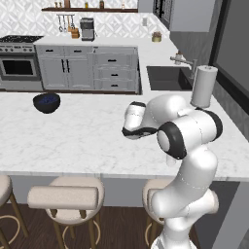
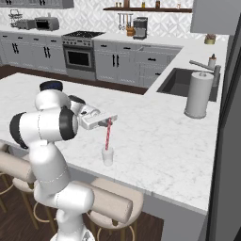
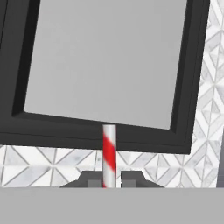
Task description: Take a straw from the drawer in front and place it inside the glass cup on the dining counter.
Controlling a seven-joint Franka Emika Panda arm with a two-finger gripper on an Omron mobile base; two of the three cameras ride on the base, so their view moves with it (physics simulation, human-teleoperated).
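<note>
Showing glossy white rounded arm (image 2: 44, 127) segments, bulging at each link, joining through dark black joint rings; ending in a pale grey hand carrying small dark finger tips (image 3: 89, 179).

Straw (image 2: 108, 135) lower end blurred inside glass cup (image 2: 108, 156); arm hides straw and upper part of cup in left base view.
</note>
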